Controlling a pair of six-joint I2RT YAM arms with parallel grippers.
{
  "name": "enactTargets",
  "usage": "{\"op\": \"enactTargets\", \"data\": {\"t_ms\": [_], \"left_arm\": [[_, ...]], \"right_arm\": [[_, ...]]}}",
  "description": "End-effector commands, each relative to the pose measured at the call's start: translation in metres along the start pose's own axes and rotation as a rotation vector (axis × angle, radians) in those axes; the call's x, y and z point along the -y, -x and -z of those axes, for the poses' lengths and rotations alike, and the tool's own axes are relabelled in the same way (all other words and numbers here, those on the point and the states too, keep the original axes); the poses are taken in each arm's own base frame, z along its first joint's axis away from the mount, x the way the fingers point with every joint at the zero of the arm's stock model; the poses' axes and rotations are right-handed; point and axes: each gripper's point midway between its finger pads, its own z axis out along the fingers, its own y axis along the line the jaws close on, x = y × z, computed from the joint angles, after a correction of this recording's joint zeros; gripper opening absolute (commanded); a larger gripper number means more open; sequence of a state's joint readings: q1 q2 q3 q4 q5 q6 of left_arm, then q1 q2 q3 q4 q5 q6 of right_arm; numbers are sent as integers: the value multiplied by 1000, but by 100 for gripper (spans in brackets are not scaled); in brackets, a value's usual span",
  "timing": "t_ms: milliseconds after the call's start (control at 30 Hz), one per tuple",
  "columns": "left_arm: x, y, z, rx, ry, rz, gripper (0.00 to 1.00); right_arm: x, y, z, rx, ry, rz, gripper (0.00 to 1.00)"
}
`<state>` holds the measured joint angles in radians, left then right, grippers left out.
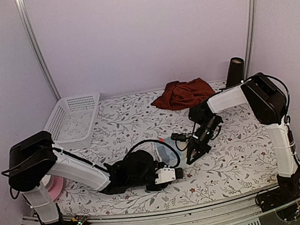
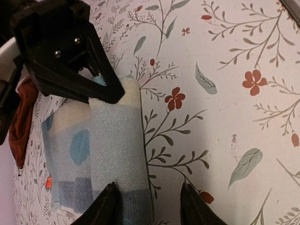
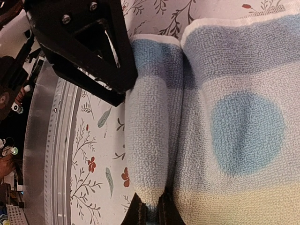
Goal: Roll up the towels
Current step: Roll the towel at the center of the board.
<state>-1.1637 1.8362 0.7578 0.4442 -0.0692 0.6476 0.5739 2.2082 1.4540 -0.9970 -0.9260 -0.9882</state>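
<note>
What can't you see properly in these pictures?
Top view: the checked towel is mostly hidden under the left arm and the right claw, so its roll cannot be judged there.
Top view: a pink thing sits behind the left arm, too covered to name.
Left wrist view: the maroon towel is cut off by the left edge.
Right wrist view: the checked towel runs past the right edge.

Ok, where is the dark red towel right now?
In the top view the dark red towel lies bunched at the far edge of the table, right of centre, between the white basket and the black cylinder, nearer the cylinder.
</note>
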Motion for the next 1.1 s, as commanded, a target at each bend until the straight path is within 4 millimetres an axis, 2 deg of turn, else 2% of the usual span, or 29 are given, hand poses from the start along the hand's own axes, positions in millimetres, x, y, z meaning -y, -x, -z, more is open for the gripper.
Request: {"op": "enactTargets", "data": {"t_ms": [0,333,600,700,833,933,1067], "left_arm": [[1,3,-5,1,15,-26,45],[-10,-17,-19,-88,92,-16,46],[-17,-24,-25,-122,115,4,45],[-7,-43,-35,-186,91,2,40],[-6,-50,-38,-213,83,11,32],[-5,-51,-40,-226,70,19,22],[-4,-50,-38,-233,42,33,5]], "right_arm": [[14,1,-1,-10,-36,22,3],[14,-1,-1,-18,-38,24,4],[15,-2,-1,-20,-42,23,4],[15,-2,-1,-22,-43,24,7],[14,-1,0,-21,-41,29,13],[12,3,3,-14,-45,40,18],[7,11,13,-12,-82,84,31]]}}
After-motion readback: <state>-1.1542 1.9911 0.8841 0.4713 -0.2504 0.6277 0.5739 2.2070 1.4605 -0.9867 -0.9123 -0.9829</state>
